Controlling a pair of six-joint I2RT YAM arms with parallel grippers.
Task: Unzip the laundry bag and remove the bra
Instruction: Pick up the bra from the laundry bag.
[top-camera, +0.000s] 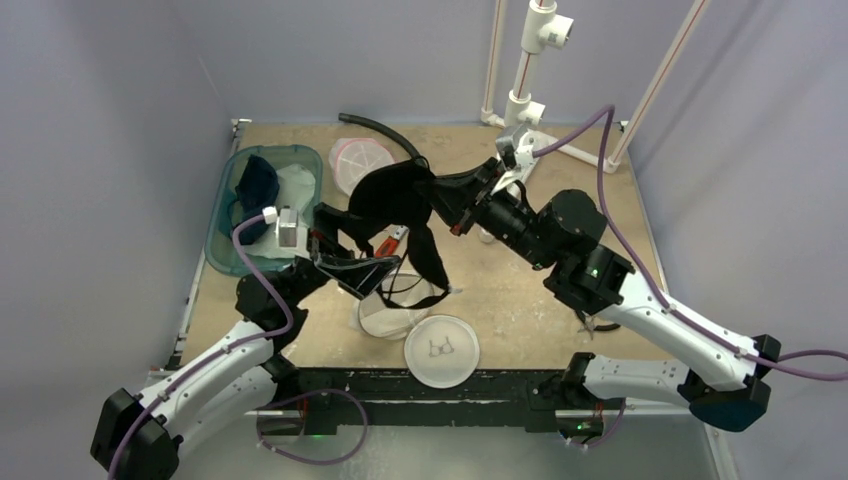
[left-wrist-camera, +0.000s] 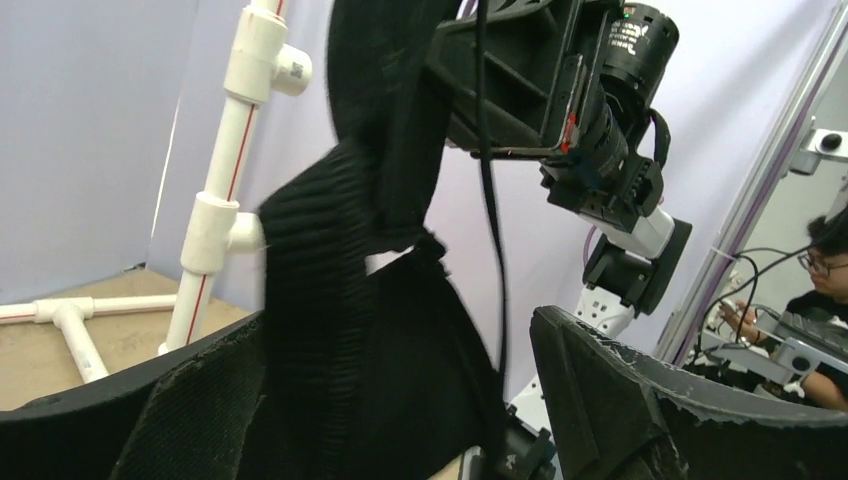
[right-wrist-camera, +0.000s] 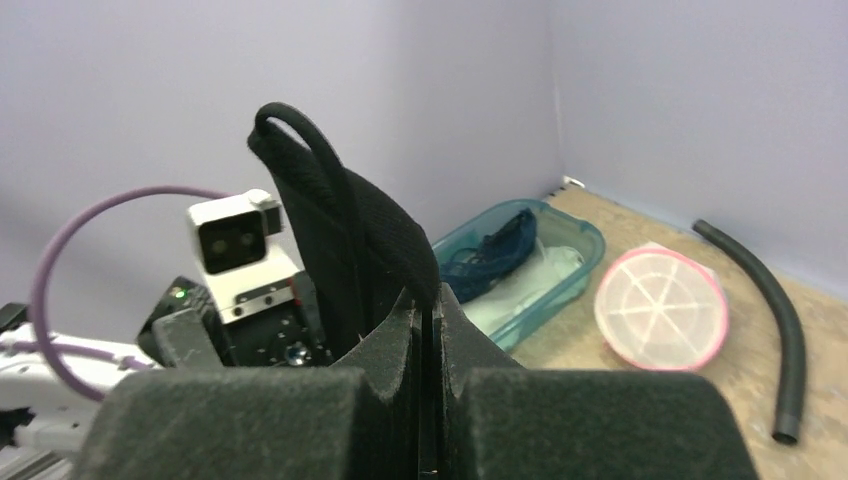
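**Black bra, held aloft over the opened bag**

- **Location:** the bra (top-camera: 395, 195) hangs in the air above the counter (top-camera: 560, 300). It is just behind and over the unzipped laundry bag (top-camera: 395, 308), with its straps dangling toward the bag's mouth.
- **Right tool** (right-wrist-camera: 425, 318): clamped on a fold of strap at the bra's right end, bearing the load.
- **Left tool** (left-wrist-camera: 400, 315): fingers spread wide. Fabric hangs between them and looks unpinched.
- **Axis:** the garment runs crosswise from the right tool toward the left tool, straps trailing downward.
- **Judgement:** the right arm has it, so the carry should go up and away from the bag. The loose straps may catch on the left fingers.
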